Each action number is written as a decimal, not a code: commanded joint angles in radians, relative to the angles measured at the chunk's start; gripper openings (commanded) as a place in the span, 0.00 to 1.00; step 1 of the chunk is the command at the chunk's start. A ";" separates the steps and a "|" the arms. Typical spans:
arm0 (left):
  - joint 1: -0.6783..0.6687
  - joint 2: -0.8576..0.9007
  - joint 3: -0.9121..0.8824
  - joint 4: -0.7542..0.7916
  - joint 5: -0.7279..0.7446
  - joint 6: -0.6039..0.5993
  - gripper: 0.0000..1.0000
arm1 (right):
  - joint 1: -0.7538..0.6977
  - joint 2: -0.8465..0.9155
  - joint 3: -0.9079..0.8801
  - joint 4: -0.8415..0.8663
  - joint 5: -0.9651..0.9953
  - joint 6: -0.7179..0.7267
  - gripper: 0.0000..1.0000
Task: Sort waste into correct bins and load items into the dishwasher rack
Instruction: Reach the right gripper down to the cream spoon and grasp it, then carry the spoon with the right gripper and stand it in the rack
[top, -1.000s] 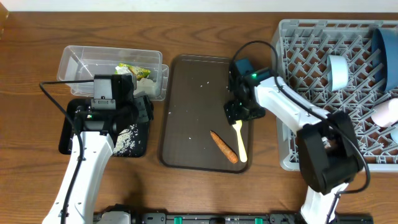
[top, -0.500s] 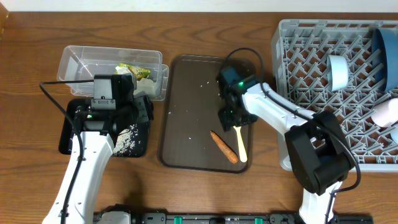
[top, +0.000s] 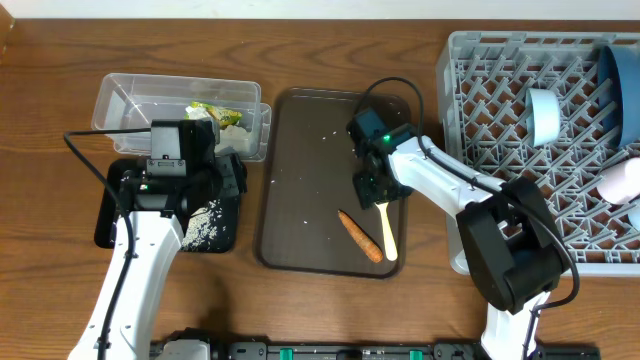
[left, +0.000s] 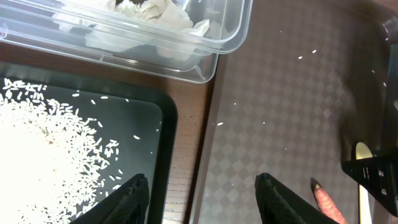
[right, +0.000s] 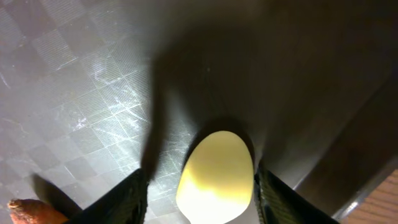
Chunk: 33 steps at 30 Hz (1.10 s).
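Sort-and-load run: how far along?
Done: wrappers in the clear tub, rice in the black tray, blue bowl, light blue cup and pink cup in the rack.
In hand: right jaws bracket the spoon, not yet closed.
Left: spoon, carrot and stray grains on the brown tray.

Serving tray (top: 300, 200): centre of the table, between the two bins on the left and the dishwasher rack (top: 500, 40) on the right.
Clear tub (top: 130, 100): left rear, with wrappers (top: 215, 113) inside, toward its right end.
Black tray (top: 105, 225): just in front of the clear tub, with rice grains (left: 43, 149) in it.
Carrot piece (top: 358, 236): on the serving tray, front right part, just left of the spoon.
Spoon (top: 387, 232): on the serving tray, along its right edge, bowl end to the rear.
Stray grains (top: 325, 131): scattered on the serving tray.
Rack contents: large bowl (top: 622, 90) at rear right, small cup (top: 547, 115) left of it, second cup (top: 620, 180) in front.
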 joint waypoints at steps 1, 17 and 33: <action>0.004 -0.004 0.011 0.000 0.000 -0.001 0.57 | 0.013 0.009 -0.007 -0.008 0.003 0.045 0.47; 0.004 -0.004 0.011 0.000 0.000 -0.001 0.57 | 0.013 0.009 -0.007 -0.014 0.002 0.050 0.33; 0.004 -0.004 0.011 0.000 0.000 -0.001 0.58 | -0.022 -0.068 0.042 -0.025 -0.003 0.013 0.30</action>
